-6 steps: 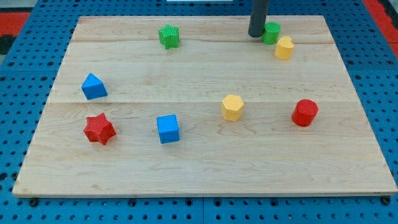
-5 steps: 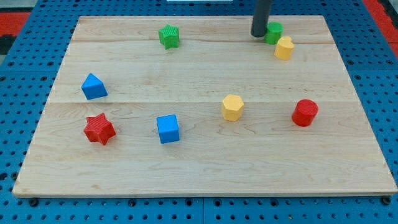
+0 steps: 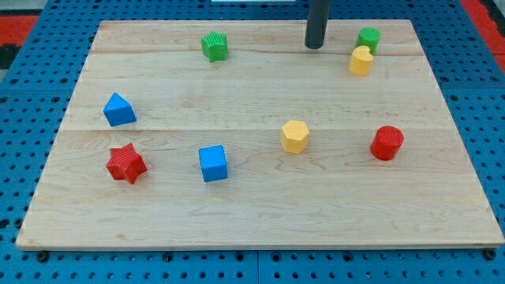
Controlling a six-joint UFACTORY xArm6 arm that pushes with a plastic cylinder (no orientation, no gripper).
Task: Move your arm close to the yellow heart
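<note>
The yellow heart lies near the view's top right on the wooden board. A green cylinder-like block sits just above it, close or touching. My tip is on the board to the left of the yellow heart, about a block's width and a half away, and slightly above it. It touches no block.
A green star is at the top left of centre. A blue triangle, a red star and a blue cube lie on the left half. A yellow hexagon and a red cylinder lie right of centre.
My tip moved left, away from the green cylinder block. That green block now sits further right and up, above the yellow heart. The yellow heart barely moved.
</note>
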